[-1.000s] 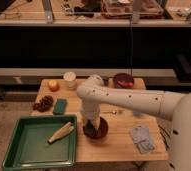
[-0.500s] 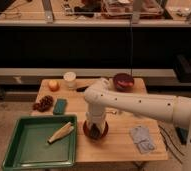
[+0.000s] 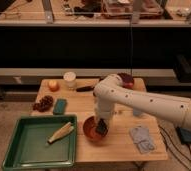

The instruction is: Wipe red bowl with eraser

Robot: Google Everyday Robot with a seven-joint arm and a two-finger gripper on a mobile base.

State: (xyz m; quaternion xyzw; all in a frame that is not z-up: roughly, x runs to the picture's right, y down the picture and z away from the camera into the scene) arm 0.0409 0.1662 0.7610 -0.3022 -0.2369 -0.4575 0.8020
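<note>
The red bowl [image 3: 91, 130] stands on the wooden table [image 3: 119, 145] near its front edge, just right of the green tray. My gripper [image 3: 101, 125] reaches down from the white arm over the right side of the bowl. It is shut on the eraser [image 3: 102, 128], a small black block that is held above the bowl's right side. The arm hides part of the bowl's far rim.
A green tray [image 3: 19, 150] holding a yellowish husk-like item [image 3: 60, 132] sits at front left. A teal block [image 3: 60, 106], a dark cluster [image 3: 43, 103], an orange [image 3: 53, 85], a white cup [image 3: 69, 80], a black-handled tool [image 3: 85, 89] and a maroon bowl [image 3: 126, 80] lie behind. A grey cloth [image 3: 141, 138] lies at the right.
The gripper with the eraser has shifted slightly to the right over the bowl, and the arm has swung a little. The bowl has stayed in place.
</note>
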